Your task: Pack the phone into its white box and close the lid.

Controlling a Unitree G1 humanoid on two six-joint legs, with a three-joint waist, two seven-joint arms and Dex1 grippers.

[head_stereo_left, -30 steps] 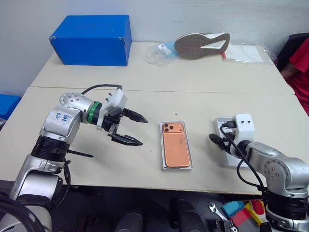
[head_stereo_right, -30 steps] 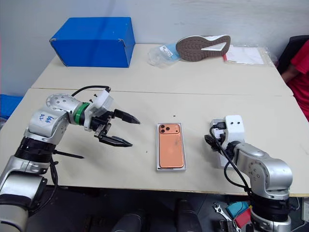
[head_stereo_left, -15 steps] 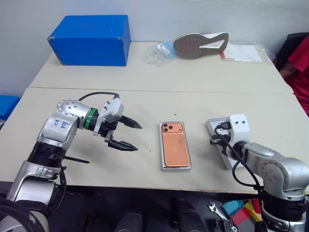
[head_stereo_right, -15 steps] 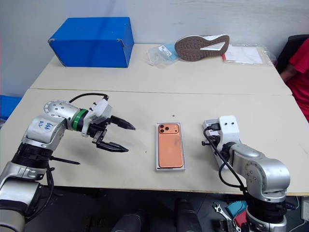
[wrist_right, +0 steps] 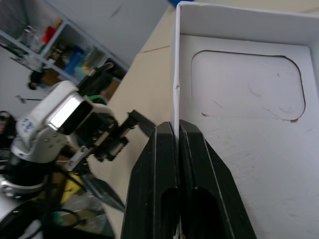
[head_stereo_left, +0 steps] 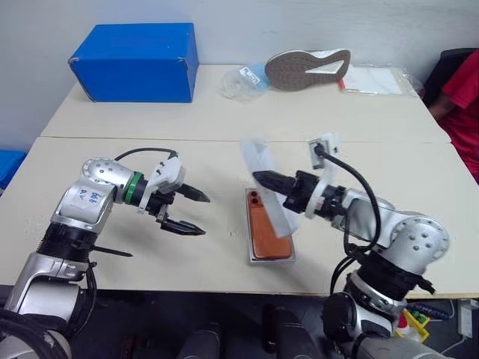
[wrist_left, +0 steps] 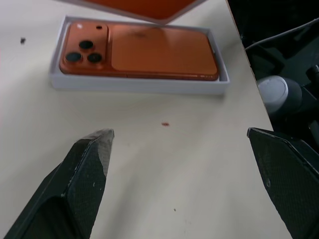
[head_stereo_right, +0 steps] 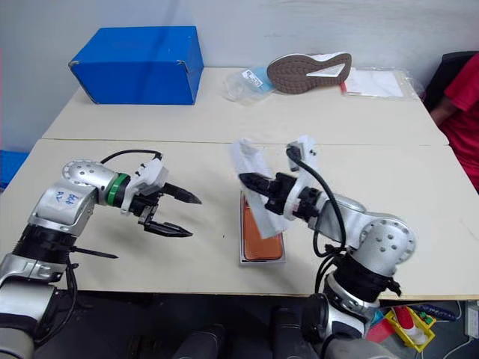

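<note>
The orange phone [wrist_left: 139, 52] lies camera side up in the white box [wrist_left: 134, 84] near the table's front edge, also seen from the head [head_stereo_left: 271, 243]. My right gripper [wrist_right: 178, 127] is shut on one long wall of the lid [wrist_right: 259, 149], which hangs tilted just above the phone with its embossed inside toward the wrist camera. The lid's orange face [wrist_left: 144, 5] shows in the left wrist view. My left gripper [head_stereo_left: 191, 211] stands open with nothing in it, a little left of the box, fingers pointing toward it.
At the back of the table are a blue box [head_stereo_left: 135, 60], a shoe lying sole-up [head_stereo_left: 307, 67], a plastic bag [head_stereo_left: 243, 78] and bagged papers [head_stereo_left: 374, 78]. A person in red [head_stereo_left: 458, 86] sits at the far right.
My right gripper shut on the lid at the table's right, lifted it and swung it left over the phone. The left gripper sank slightly and stayed open.
</note>
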